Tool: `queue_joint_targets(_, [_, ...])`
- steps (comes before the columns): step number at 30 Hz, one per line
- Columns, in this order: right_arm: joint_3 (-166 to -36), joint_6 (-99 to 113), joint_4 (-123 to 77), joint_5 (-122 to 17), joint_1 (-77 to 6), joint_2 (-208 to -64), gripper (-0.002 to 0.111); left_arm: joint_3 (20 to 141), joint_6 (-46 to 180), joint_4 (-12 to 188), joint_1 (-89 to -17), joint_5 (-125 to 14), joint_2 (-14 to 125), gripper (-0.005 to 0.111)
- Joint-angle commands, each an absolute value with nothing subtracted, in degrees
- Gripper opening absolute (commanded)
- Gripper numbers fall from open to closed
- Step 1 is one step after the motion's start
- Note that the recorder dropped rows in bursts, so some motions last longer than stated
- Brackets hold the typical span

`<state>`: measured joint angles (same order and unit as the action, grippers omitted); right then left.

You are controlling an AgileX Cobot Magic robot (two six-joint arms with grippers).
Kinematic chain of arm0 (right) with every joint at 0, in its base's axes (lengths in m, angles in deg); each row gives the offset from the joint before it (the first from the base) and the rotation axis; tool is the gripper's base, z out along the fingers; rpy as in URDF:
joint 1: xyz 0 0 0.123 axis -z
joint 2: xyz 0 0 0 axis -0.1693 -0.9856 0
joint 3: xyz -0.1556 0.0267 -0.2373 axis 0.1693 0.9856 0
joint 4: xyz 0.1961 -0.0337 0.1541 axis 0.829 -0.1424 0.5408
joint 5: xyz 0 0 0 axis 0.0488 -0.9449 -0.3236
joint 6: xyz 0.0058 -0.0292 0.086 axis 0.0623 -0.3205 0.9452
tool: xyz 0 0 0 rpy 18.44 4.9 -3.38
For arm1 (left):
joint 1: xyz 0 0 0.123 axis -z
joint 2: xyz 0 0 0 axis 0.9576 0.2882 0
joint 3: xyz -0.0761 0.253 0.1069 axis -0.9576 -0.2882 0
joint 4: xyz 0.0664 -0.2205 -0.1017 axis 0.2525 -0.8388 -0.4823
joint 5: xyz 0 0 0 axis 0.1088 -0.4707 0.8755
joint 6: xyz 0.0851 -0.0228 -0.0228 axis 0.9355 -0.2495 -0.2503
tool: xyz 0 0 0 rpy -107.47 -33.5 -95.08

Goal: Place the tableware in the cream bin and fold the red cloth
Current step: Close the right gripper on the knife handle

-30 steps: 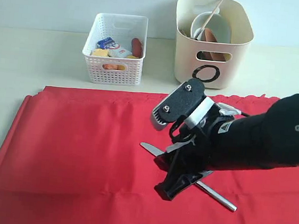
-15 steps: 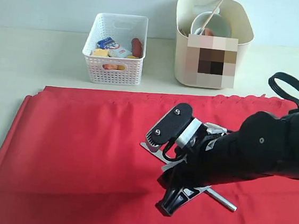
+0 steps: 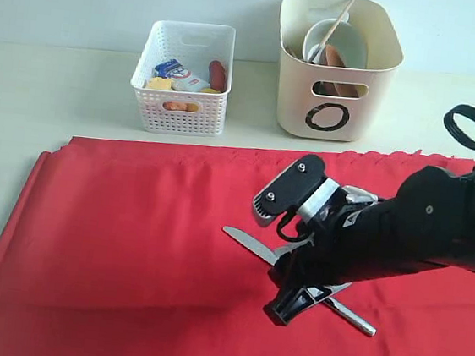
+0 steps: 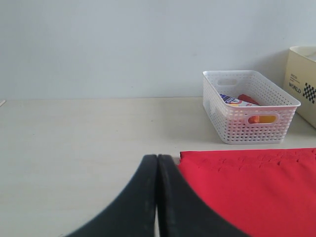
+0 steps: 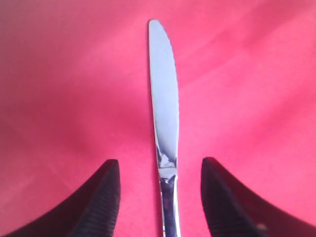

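The red cloth point(image 3: 129, 235) lies spread flat over the near table. A steel table knife point(image 3: 249, 244) rests on it. My right gripper point(image 3: 288, 307) hangs low over the knife's handle, open. In the right wrist view the knife point(image 5: 164, 98) runs between the two fingers of the right gripper point(image 5: 159, 162), touching neither. The cream bin point(image 3: 298, 91) stands at the back and holds a pale bowl point(image 3: 344, 41) and a chopstick point(image 3: 340, 17). My left gripper point(image 4: 157, 159) is shut and empty beside the cloth's edge point(image 4: 256, 187); the exterior view does not show it.
A white perforated basket point(image 3: 181, 95) with food items stands left of the cream bin, off the cloth. In the left wrist view the basket point(image 4: 249, 123) sits beyond the cloth, with the cream bin point(image 4: 301, 79) at the frame's edge. Bare table surrounds the cloth.
My right arm has dropped lower and shifted a little to the right over the knife. The jaws have kept the same opening. The knife has not moved.
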<state>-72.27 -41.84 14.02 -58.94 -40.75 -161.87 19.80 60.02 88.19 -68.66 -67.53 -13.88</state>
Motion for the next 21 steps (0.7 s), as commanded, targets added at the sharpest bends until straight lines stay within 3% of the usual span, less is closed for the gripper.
queue_joint_targets(1, [-72.02, -41.83, 13.42, -58.17, -40.31, -165.44, 0.049, 19.58, 60.02, 88.19, -68.45, -67.4, -14.25, 0.0])
queue_joint_targets(5, [-72.16, -41.83, 13.42, -58.31, -40.31, -167.42, 0.042, 19.58, 60.02, 88.19, -68.45, -67.4, -14.25, 0.0])
queue_joint_targets(11, [-72.16, -41.83, 13.42, -58.31, -40.31, -167.42, 0.013, 19.58, 60.02, 88.19, -68.45, -67.4, -14.25, 0.0])
queue_joint_targets(15, [-72.16, -41.83, 13.42, -58.31, -40.31, -167.42, 0.0, 19.58, 60.02, 88.19, -68.45, -67.4, -14.25, 0.0])
queue_joint_targets(21, [-72.16, -41.83, 13.93, -58.77, -40.31, -165.11, 0.0, 19.58, 60.02, 88.19, -68.45, -67.4, -14.25, 0.0])
